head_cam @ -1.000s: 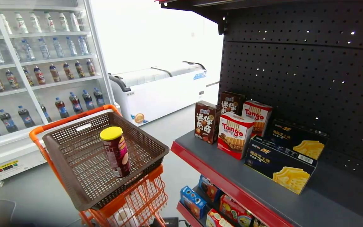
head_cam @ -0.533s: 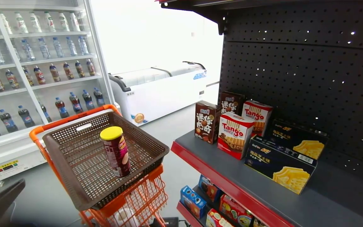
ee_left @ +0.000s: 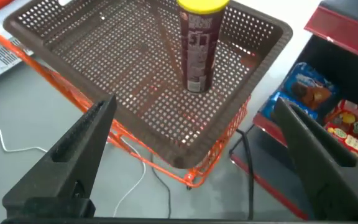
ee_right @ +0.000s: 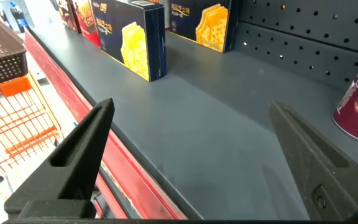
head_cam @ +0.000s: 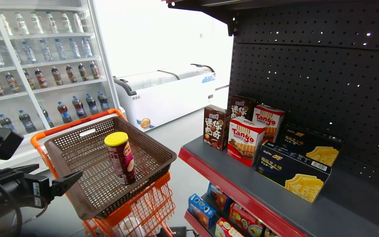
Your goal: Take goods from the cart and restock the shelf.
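Newly, the left end effector (ee_left: 191,107) had entered at eight o'clock of the canister (head_cam: 121,158), spread wide; pickup judged pending.

the left claw (head_cam: 60,177) comes up into the head view from the lower left corner, where only a dark edge showed half a second ago, and now sits just beside the near left wall of the cart's brown basket (head_cam: 158,146).

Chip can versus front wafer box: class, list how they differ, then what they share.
The chip can is a maroon, yellow-lidded cylinder; the front wafer box a red-and-white carton. The chip can stands in the cart basket, the front wafer box on the shelf. Both stand upright.
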### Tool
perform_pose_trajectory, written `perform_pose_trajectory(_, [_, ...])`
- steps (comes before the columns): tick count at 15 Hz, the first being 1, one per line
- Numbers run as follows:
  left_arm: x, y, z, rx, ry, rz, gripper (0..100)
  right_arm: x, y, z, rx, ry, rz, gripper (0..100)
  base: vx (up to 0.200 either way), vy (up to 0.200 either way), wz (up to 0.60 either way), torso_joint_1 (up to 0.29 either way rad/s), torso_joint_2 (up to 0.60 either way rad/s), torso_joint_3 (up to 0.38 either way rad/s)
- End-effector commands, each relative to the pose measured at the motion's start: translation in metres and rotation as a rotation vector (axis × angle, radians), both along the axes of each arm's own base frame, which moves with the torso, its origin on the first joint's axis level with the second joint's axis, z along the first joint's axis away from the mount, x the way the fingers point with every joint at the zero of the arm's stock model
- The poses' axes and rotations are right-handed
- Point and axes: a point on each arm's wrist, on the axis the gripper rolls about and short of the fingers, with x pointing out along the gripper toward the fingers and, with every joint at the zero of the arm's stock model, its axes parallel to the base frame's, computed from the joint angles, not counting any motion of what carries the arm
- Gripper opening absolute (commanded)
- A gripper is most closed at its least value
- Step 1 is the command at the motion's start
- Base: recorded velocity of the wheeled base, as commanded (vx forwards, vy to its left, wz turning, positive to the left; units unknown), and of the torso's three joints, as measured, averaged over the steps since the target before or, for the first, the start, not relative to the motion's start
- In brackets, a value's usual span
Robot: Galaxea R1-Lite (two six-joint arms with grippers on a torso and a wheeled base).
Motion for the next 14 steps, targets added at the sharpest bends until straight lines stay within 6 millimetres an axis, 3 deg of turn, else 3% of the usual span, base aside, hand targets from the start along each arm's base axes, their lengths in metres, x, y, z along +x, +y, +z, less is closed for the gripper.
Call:
perform_pose_trajectory(1, [0.031, 0.0, -0.023, -0.001, 0.073, -0.001, 100, 0.0, 0.0, 0.0, -0.001, -0.001, 0.001, 100, 0.0, 0.0, 0.0, 0.0, 0.0, 0.0])
perform_pose_trajectory(9, [0.129, -0.001, -0.078, 0.019, 0.0, -0.015, 100, 0.0, 0.0, 0.0, -0.001, -0.001, 0.001, 100, 0.0, 0.0, 0.0, 0.0, 0.0, 0.0])
perform_pose_trajectory(14, [0.167, -0.002, -0.104, 0.052, -0.041, -0.03, 100, 0.0, 0.0, 0.0, -0.001, -0.001, 0.001, 100, 0.0, 0.0, 0.0, 0.0, 0.0, 0.0])
